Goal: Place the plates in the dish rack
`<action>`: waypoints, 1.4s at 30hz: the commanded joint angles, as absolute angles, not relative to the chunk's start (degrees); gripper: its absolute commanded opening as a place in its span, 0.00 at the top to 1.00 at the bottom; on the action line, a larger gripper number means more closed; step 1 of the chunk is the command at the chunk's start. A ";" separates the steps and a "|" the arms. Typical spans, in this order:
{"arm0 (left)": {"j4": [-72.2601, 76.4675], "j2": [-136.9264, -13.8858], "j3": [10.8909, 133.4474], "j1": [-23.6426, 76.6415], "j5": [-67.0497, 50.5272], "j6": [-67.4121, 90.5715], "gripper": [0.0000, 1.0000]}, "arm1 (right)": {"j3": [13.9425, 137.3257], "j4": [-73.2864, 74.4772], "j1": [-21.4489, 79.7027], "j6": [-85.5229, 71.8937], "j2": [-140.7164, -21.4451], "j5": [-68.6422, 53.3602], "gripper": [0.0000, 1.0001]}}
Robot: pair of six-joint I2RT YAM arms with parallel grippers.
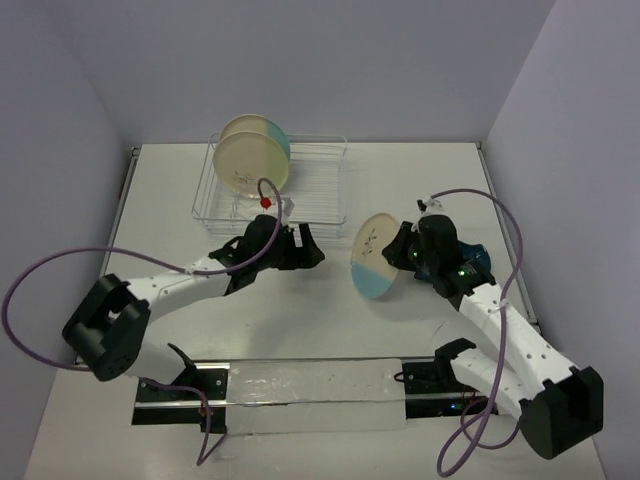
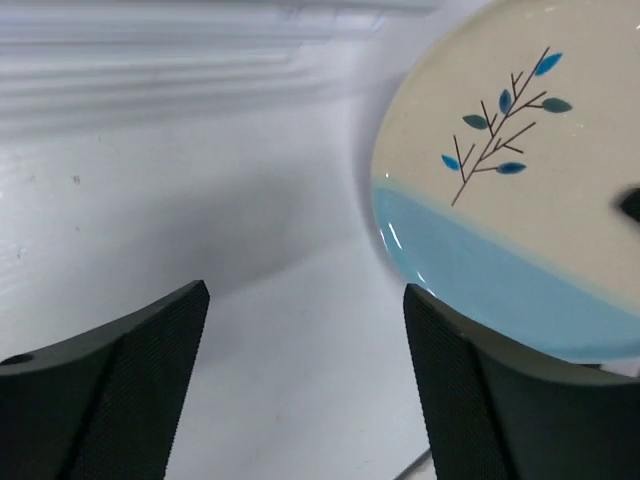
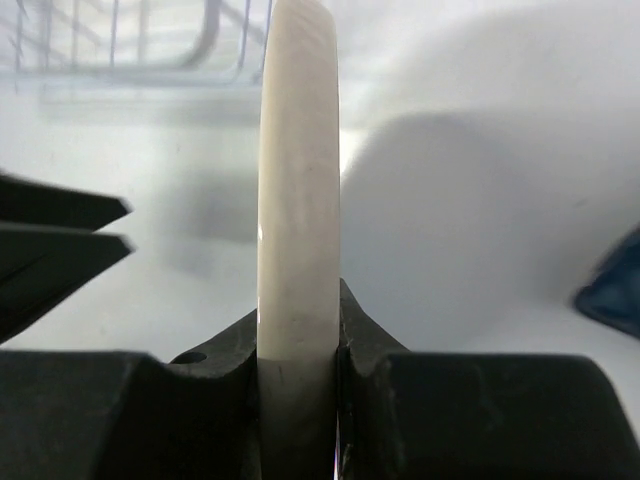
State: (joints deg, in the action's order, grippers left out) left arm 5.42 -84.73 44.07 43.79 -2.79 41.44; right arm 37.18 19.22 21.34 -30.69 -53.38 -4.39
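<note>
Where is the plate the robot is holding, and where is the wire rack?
held plate [image 1: 375,257]: top view, middle of its face.
wire rack [image 1: 316,186]: top view, bare floor wires right of the standing plates.

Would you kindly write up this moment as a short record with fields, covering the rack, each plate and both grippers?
rack: dish rack at the far side of the table
in rack: cream sprig plate and, behind it, cream and green plate, both on edge at the left end
right gripper: shut on the rim of the cream and light-blue plate, held on edge
left gripper: open, empty, near that plate
on the table: dark blue cloth-like thing, partly hidden under the right arm
</note>
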 commanded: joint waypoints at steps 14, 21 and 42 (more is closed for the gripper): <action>-3.65 -66.50 49.92 29.52 9.45 37.78 0.01 | 78.43 14.85 22.43 2.54 -59.22 -3.22 1.00; -3.00 -61.31 46.60 19.31 2.46 38.89 0.01 | 97.19 12.04 24.75 26.34 -78.43 -29.63 1.00; -4.39 -56.95 42.45 13.39 9.81 41.75 0.01 | 133.24 12.66 34.18 45.62 -118.64 -45.72 1.00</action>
State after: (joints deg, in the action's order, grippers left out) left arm -6.31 -57.56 42.14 14.07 8.89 41.57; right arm 127.41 21.61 32.77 44.09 -117.17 -48.01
